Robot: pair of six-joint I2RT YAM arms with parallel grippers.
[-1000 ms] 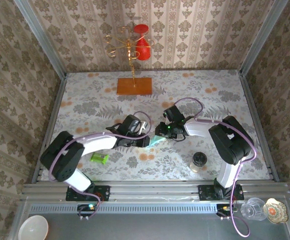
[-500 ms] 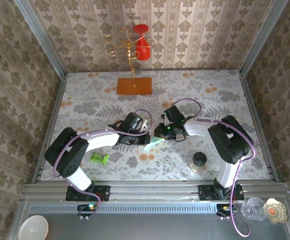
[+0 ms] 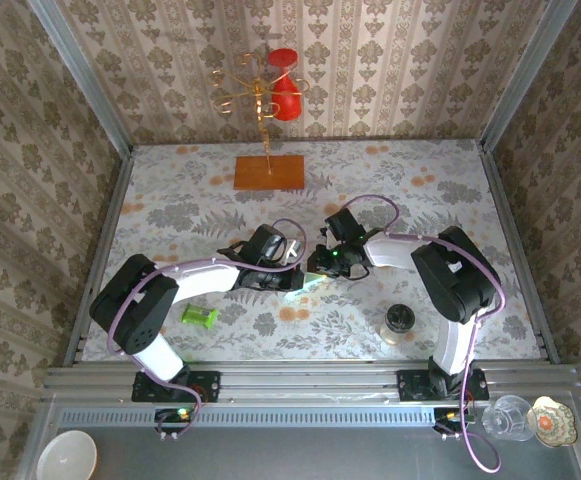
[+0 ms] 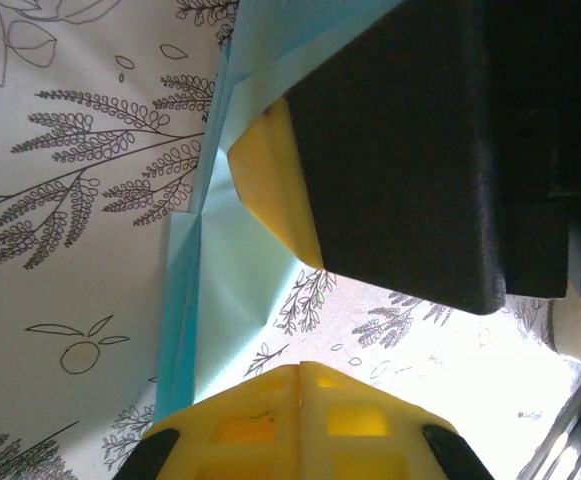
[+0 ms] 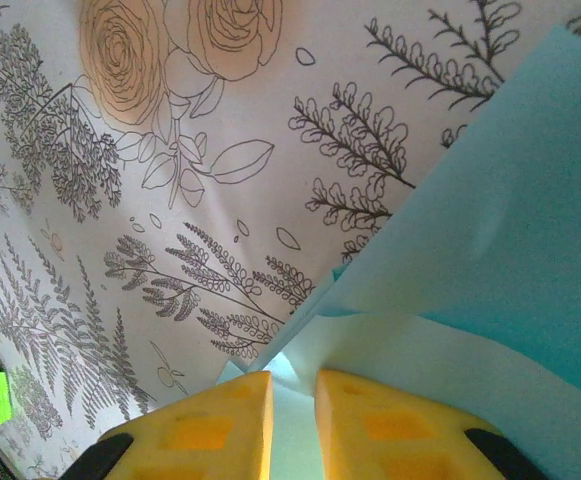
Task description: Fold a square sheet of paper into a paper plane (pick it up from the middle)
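Since a second ago my left arm's elbow has swung in toward the middle and the left gripper (image 4: 300, 372) has gone from part open to clamped shut. The square sheet of paper (image 4: 220, 290) runs right into its tips, so I read that as a pinch on the edge. My right gripper (image 5: 293, 380) crept a bit left and narrowed to a thin slit, with light blue paper showing in the gap. It's not fully closed yet, as far as I can see.

The sheet sits mid-table between the two grippers, partly folded and lifted off the surface on the right side.

What worries me:
- **Tearing:** both tools are on one thin sheet, so if they pull apart even slightly it tears.
- **A crooked crease:** if the right one closes off-line, the crease ends up skewed.
- **A knock:** the right tool's black body is just beside my left fingers, so a bump could yank the paper loose.

The floral tablecloth (image 3: 170, 210) looks smooth, so a dropped sheet could slide. An orange board (image 3: 269, 172) lies at the back, a green cylinder (image 3: 199, 316) sits near my left arm and a dark-lidded jar (image 3: 399, 322) near my right, all well apart from the paper. Patterned wallpaper covers the walls.
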